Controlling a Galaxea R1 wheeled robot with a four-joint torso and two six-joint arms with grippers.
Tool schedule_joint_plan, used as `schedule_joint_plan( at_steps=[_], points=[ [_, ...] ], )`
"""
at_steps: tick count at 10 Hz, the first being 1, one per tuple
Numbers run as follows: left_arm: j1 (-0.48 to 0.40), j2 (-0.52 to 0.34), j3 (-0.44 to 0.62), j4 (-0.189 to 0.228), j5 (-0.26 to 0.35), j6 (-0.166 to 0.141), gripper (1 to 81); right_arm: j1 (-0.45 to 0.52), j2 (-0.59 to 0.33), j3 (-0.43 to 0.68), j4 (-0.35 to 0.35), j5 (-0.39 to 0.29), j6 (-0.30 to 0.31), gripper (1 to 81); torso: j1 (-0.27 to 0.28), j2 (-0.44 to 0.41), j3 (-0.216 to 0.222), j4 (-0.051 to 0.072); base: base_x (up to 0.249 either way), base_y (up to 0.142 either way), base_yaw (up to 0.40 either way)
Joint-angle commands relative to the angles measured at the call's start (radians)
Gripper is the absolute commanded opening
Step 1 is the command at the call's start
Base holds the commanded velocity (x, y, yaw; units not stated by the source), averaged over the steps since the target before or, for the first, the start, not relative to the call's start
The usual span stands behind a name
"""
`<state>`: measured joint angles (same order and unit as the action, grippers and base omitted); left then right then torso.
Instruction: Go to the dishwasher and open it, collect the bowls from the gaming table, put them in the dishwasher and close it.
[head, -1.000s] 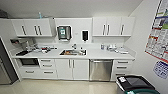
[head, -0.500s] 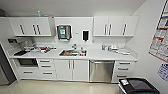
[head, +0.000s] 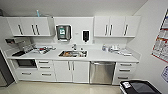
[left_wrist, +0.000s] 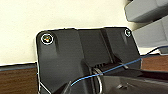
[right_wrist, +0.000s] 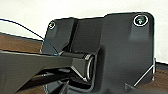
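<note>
Facing dishwasher (head: 102, 72), door shut, pale floor (head: 62, 88) before it.

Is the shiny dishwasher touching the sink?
Apart. The head view shows the dishwasher under the counter, right of the sink, with white countertop between them.

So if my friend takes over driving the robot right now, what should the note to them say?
Grippers: the wrist views don't let me tell whether either is open or shut.
Dishwasher: under the white counter, to the right of the sink, door shut, bar handle across the top.
The robot faces the kitchen wall from a little way back.
Done: nothing on the dishwasher yet.
Left: get to the dishwasher and open it, fetch the bowls from the gaming table, load them, close the door.
</note>
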<state>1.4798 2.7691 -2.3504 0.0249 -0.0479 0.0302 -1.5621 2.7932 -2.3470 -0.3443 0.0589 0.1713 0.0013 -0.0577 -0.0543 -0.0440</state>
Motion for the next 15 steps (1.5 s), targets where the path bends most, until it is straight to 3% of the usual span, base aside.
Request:
schedule_joint_plan(
  at_steps=[1, 15],
  points=[
    [-0.052, -0.017, 0.01, 0.01, 0.051, 0.008, 81.1, 0.046, -0.012, 0.009, -0.01, -0.044, -0.004, 81.1, 0.0, 0.0, 0.0, 0.0, 0.112, 0.0, 0.0],
    [-0.052, -0.017, 0.01, 0.01, 0.051, 0.008, 81.1, 0.053, -0.002, -0.009, -0.013, -0.045, -0.004, 81.1, 0.0, 0.0, 0.0, 0.0, 0.112, 0.0, 0.0]
  ],
)
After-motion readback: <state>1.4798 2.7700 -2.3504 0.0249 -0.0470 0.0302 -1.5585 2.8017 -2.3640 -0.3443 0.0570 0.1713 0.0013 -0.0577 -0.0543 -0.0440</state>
